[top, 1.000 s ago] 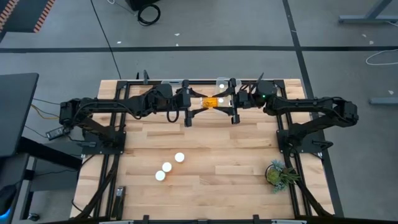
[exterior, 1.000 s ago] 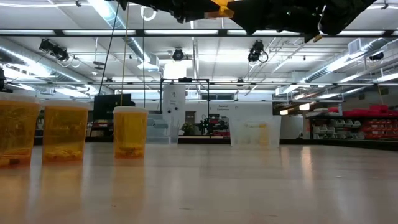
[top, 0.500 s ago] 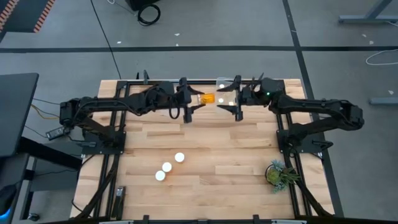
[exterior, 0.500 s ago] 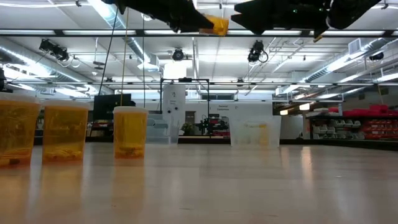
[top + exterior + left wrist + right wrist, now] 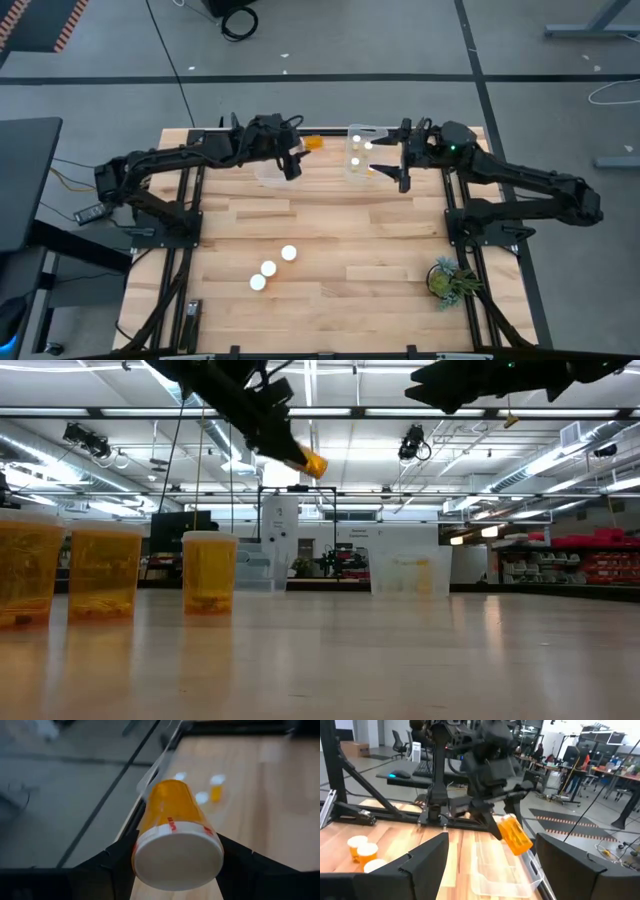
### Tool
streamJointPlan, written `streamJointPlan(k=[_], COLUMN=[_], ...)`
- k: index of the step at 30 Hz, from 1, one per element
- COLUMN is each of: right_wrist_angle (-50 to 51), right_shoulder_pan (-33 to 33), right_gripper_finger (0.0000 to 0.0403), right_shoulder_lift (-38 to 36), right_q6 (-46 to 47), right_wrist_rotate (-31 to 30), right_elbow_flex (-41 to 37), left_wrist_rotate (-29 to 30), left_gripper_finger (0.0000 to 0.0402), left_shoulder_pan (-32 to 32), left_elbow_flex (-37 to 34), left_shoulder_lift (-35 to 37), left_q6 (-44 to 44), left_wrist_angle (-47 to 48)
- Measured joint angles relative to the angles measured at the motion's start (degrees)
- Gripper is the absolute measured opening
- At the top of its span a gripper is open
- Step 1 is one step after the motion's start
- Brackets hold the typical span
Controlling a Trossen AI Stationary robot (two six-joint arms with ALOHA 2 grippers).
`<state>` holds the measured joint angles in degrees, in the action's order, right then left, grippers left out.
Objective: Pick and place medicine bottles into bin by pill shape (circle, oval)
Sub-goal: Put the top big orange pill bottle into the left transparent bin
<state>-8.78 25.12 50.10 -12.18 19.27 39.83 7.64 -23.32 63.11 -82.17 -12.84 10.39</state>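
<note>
My left gripper (image 5: 298, 152) is above the table's far edge, shut on an amber bottle (image 5: 313, 143) with a white cap (image 5: 177, 860). The bottle is raised high over the left clear bin (image 5: 268, 172). My right gripper (image 5: 396, 157) is open and empty, raised near the right clear bin (image 5: 362, 158), which holds a few white-capped bottles. It looks across at the held bottle (image 5: 515, 835). Three more bottles (image 5: 268, 268) stand upright on their bases at the near left, also in the low view (image 5: 105, 570). My left gripper pinches the bottle's cap end (image 5: 150, 837) between its two fingers (image 5: 117, 862), one on each side. The cap faces back toward the wrist and the amber body sticks out past the fingertips. The bottle is lifted clear and slants down, base end (image 5: 312, 463) lowest.
A small green plant (image 5: 447, 278) stands at the table's near right corner. The arms' dark frames run along both side edges. Bare wood lies between the bins and the three standing bottles.
Both grippers met at the bottle over the table's far middle a second ago. My right gripper has drawn back toward the right edge without it. My left gripper has carried it toward the left and far edge and turned, so the bottle now tips base down.
</note>
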Motion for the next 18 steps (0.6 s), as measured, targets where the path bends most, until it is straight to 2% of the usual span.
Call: streamJointPlan(k=[5,8,13,18], right_wrist_angle=[0.4,0.4,0.5,0.6], right_shoulder_pan=[0.0,0.0,0.0,-0.1], right_gripper_finger=[0.0305,0.0305,0.0305,0.0305], right_shoulder_lift=[-0.8,-0.6,-0.5,-0.5], right_q6=[0.0,0.0,0.0,0.0], right_wrist_rotate=[0.0,0.0,0.0,0.0], right_elbow_flex=[0.0,0.0,0.0,0.0], left_wrist_rotate=[0.3,0.4,0.5,0.5], left_gripper_finger=[0.0222,0.0225,0.0231,0.0223], left_shoulder_pan=[-4.5,-7.2,-10.4,-12.7], left_elbow_flex=[0.0,0.0,0.1,0.5], left_shoulder_lift=[-0.1,-1.2,-5.4,-10.8], left_q6=[4.0,9.5,17.2,20.1], left_wrist_angle=[4.6,5.1,4.8,6.5])
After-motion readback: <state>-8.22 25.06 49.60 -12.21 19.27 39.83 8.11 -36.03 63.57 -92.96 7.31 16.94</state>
